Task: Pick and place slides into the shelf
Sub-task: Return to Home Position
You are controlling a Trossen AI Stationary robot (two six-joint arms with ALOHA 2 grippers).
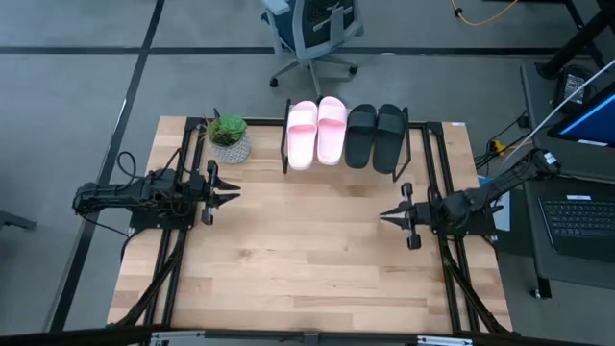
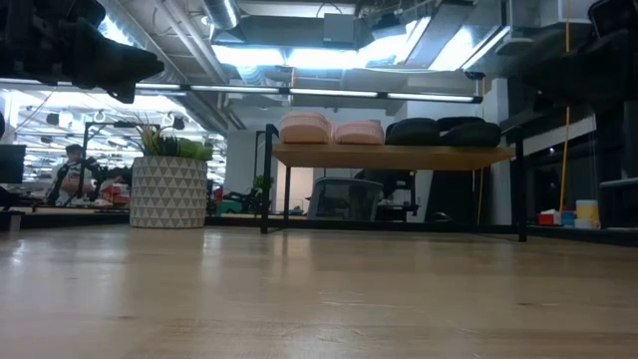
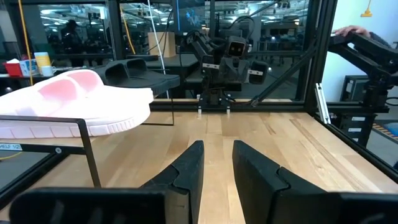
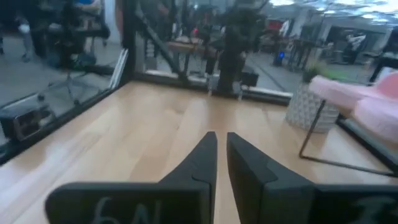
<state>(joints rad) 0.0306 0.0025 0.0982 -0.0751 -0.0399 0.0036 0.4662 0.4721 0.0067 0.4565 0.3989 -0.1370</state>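
Two light pink slides (image 1: pixel 317 133) and two black slides (image 1: pixel 376 137) lie side by side, soles down, on top of the shelf (image 2: pixel 389 157) at the table's far edge. The low view shows the pink pair (image 2: pixel 331 130) and the black pair (image 2: pixel 444 131) on the plank. My left gripper (image 1: pixel 235 192) hovers partly open near the table's left side, pointing right; its wrist view (image 3: pixel 217 149) shows a pink slide (image 3: pixel 74 102) off to one side. My right gripper (image 1: pixel 384 217) hovers shut near the right side, pointing left (image 4: pixel 221 140).
A potted plant in a white patterned pot (image 1: pixel 231 139) stands at the far left of the table, beside the shelf's left end (image 2: pixel 167 191). Bare wooden tabletop (image 1: pixel 307 250) stretches between the grippers and toward the near edge. An office chair (image 1: pixel 312 34) stands beyond the table.
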